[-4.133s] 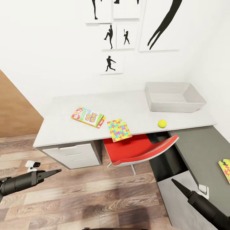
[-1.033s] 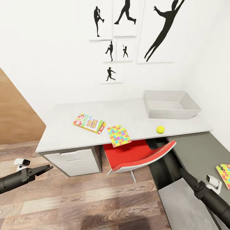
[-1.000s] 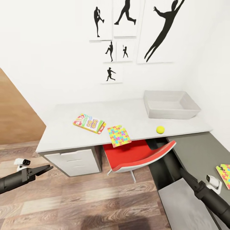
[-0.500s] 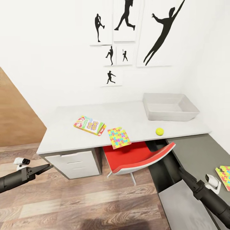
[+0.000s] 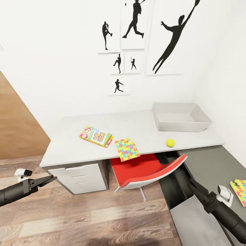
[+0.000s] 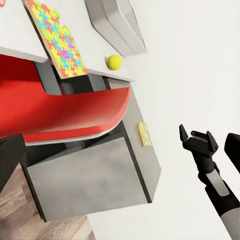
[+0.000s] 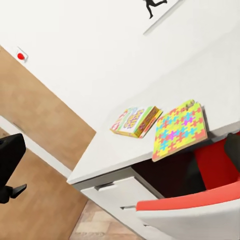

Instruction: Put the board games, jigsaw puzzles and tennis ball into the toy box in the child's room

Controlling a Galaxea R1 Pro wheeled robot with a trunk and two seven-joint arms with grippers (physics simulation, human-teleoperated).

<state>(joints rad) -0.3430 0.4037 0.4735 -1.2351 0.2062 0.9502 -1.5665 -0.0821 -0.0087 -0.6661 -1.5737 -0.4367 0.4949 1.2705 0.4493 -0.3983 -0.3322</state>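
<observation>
The bench (image 5: pixel 136 124) stands against the wall, under the silhouette pictures (image 5: pixel 136 44). The toy box (image 5: pixel 181 117) sits at its right end, toward the back. The tennis ball (image 5: pixel 170 142) lies in front of the box, near the front edge. The board game (image 5: pixel 96 136) lies left of centre, and a jigsaw puzzle (image 5: pixel 126 149) just to its right overhangs the front edge. A chair (image 5: pixel 150 169) is tucked below that puzzle, with drawers (image 5: pixel 80 174) to its left. A lower desk (image 5: pixel 208 164) runs forward from the bench's right end, carrying a second jigsaw puzzle (image 5: pixel 240 187) at its right edge.
</observation>
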